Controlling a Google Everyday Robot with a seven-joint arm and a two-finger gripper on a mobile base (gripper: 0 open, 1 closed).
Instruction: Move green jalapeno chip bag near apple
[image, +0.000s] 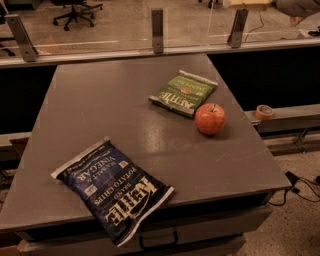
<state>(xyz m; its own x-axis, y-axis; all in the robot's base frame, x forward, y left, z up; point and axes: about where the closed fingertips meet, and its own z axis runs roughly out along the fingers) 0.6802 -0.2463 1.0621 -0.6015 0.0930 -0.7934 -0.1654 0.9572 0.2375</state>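
The green jalapeno chip bag (183, 93) lies flat on the grey table (100, 110) at the far right. The red-orange apple (210, 118) stands just in front of it and to its right, a small gap between them. My gripper (246, 3) is only a pale sliver at the top edge of the view, high above and behind the table. A grey piece of the arm (300, 7) shows beside it in the top right corner. The gripper holds nothing that I can see.
A larger dark blue salt-and-vinegar chip bag (114, 187) lies at the table's front left, overhanging the front edge. A glass barrier on metal posts (157, 30) runs along the table's far edge. A tape roll (264, 111) sits on a ledge to the right.
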